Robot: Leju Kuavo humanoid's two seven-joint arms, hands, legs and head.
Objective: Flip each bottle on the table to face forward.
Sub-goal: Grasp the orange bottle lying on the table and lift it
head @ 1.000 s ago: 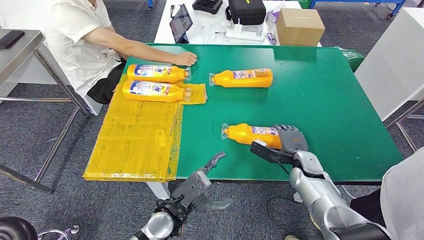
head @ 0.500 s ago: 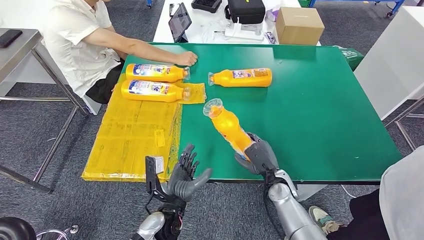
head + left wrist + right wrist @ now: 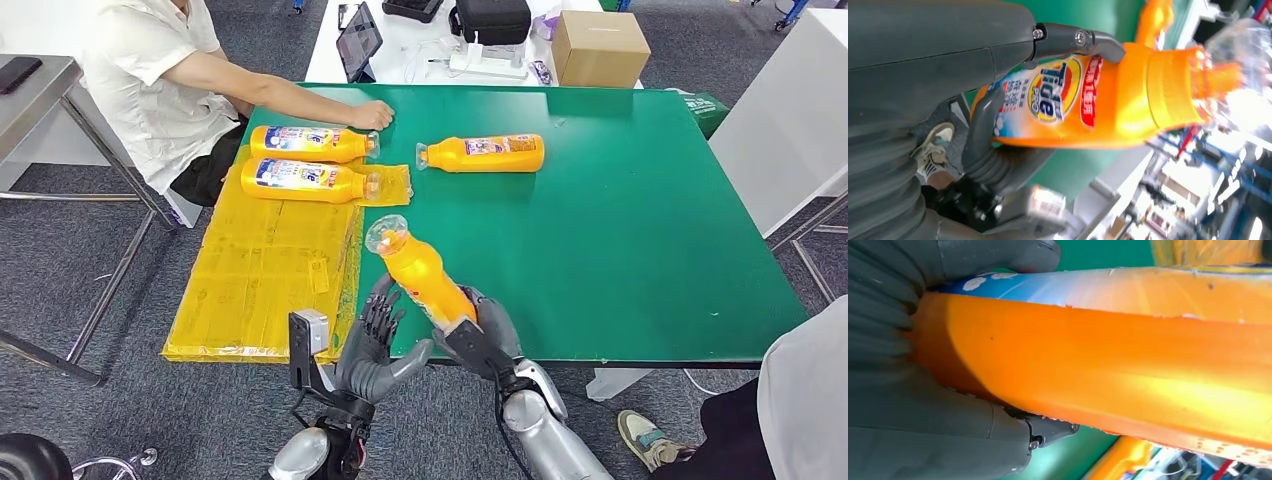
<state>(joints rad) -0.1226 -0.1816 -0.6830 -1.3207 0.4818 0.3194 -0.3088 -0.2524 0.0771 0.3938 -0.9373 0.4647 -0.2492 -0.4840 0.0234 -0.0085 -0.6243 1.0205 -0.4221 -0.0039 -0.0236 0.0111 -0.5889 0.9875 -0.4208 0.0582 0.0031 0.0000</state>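
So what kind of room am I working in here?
Probably a lab or office test space: grey carpet floor, a green mat-covered table, and a white desk holding a tablet and cardboard box.

One orange detergent bottle [image 3: 425, 278] is tilted up off the table's near edge, cap away. Three more [image 3: 483, 154] [image 3: 312, 143] [image 3: 308, 179] lie sideways farther back.

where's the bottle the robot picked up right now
In the head view the lifted bottle is gripped at its base by the right hand, tilted above the table's near edge, beside the left hand.
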